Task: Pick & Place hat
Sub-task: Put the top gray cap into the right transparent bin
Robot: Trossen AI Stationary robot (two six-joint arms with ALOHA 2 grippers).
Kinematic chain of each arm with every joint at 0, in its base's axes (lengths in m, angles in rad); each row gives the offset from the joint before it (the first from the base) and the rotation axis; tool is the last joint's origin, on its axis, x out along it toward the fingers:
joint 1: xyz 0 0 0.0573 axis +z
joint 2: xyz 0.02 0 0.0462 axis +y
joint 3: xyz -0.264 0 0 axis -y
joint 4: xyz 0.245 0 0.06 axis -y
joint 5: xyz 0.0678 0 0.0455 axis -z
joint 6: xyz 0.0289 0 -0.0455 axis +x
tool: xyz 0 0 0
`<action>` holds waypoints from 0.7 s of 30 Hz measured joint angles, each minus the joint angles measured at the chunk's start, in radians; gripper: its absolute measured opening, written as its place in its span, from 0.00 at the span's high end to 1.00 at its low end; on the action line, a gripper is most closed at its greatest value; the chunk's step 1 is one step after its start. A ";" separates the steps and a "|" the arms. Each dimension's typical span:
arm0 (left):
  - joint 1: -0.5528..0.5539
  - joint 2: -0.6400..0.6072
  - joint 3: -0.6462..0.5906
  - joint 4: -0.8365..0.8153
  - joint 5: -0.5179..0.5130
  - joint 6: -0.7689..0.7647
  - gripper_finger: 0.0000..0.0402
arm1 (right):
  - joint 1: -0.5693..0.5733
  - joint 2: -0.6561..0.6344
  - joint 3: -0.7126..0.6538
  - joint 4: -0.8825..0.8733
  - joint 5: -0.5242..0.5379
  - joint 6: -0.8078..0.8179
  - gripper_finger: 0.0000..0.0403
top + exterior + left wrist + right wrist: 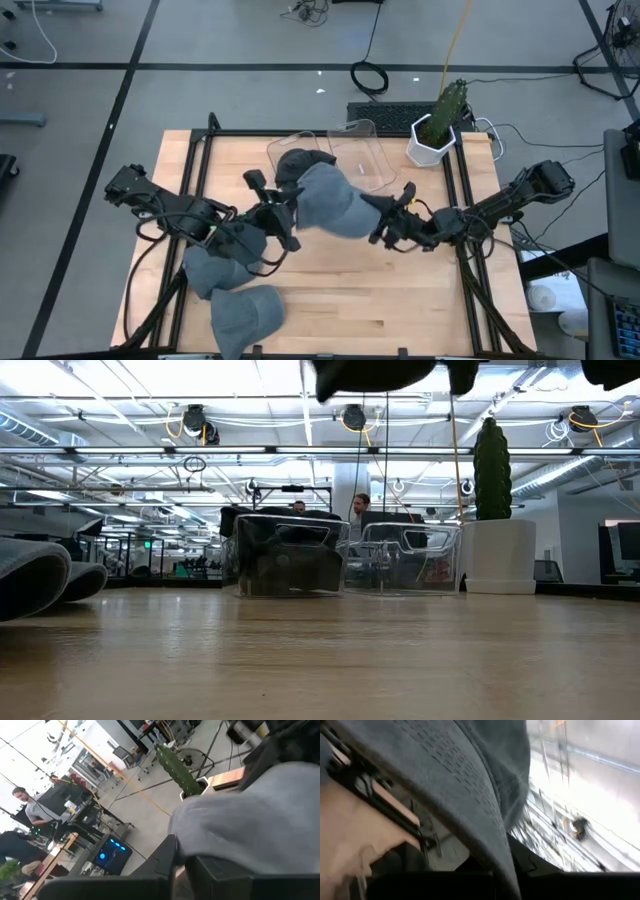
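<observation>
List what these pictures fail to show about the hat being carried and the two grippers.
- High view: the grey hat hangs between the left gripper and right gripper; the cloth hides where the fingers bite.
- Low view: the lifted hat is cut off by the top edge.
- Right wrist view: blurred cloth fills much of the frame.
- Clear bin: the dark cap in it is partly hidden by the grey hat.

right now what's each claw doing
left claw: shut on the grey hat
right claw: shut on the grey hat's other side
</observation>
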 joint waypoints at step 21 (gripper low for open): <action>0.028 0.004 -0.001 0.007 -0.072 -0.076 0.38 | 0.016 -0.001 0.001 -0.008 -0.060 0.035 1.00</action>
